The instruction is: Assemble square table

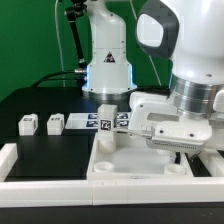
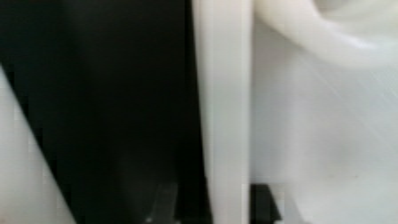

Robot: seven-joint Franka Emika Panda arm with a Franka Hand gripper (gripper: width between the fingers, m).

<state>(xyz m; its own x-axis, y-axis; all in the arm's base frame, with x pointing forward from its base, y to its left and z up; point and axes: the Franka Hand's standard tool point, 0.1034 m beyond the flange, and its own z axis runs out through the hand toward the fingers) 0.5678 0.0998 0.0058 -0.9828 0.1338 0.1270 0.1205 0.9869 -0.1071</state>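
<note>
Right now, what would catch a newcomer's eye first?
The big white arm fills the exterior view's right, jaws shut low over the white square tabletop. One leg stands upright on it; two loose legs sit on the black table at the exterior view's left.

Bare table (image 1: 50, 148) between loose legs (image 1: 55, 123) and rail (image 1: 45, 186)

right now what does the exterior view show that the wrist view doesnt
Only the exterior view: a loose leg and a second leg on the black table, the marker board, and the gripper low over the square slab. Only the wrist view: a blurred close-up of a rounded white curve beside a straight white strip. Both: white plastic against black table.
</note>
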